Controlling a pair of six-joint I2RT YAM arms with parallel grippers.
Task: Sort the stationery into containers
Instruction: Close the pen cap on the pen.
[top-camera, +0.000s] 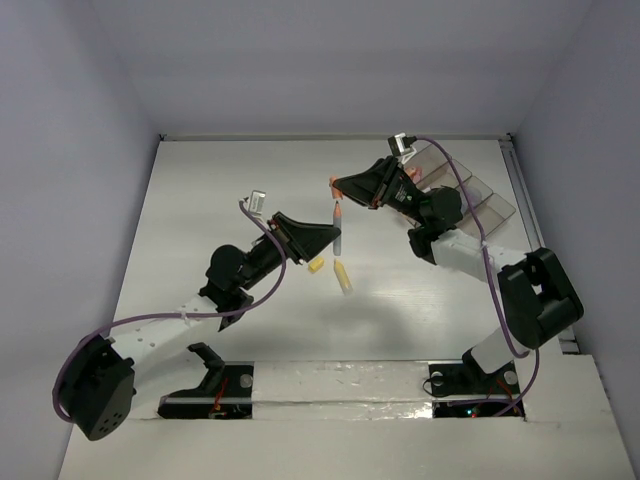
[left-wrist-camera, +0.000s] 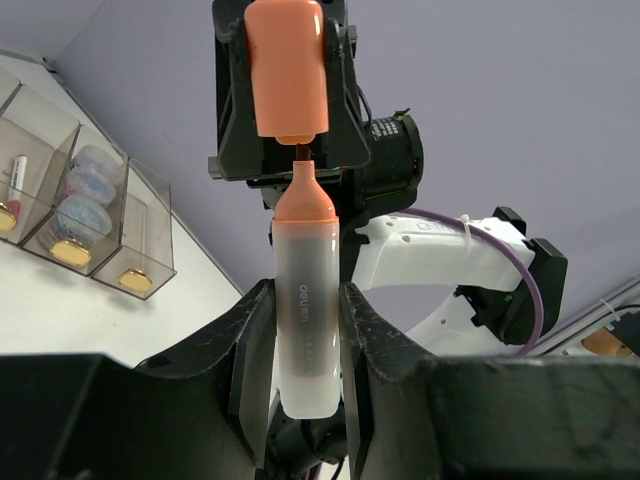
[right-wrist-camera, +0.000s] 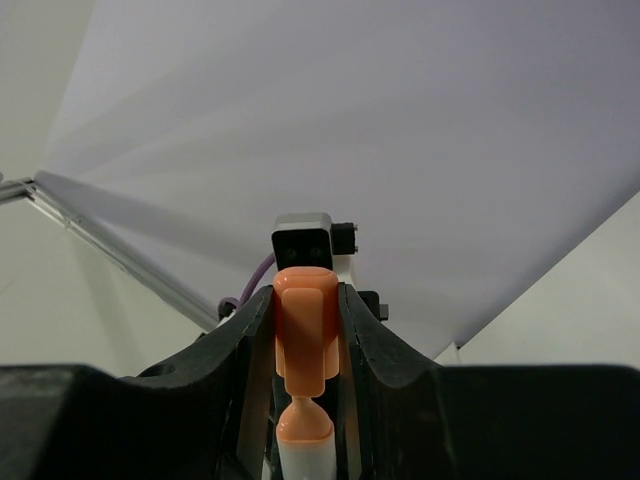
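My left gripper is shut on the pale body of an orange marker, held upright in the air over mid-table; in the left wrist view the jaws clamp the marker body. My right gripper is shut on the marker's orange cap directly above it. The cap sits just off the orange neck, the dark tip at its mouth. The right wrist view shows the cap between the fingers, the marker below. The smoky containers stand at the far right.
Two small yellow bits lie on the white table under the marker. In the left wrist view the bins hold round tins and a white pen, and have gold ovals on their fronts. Grey walls enclose the table.
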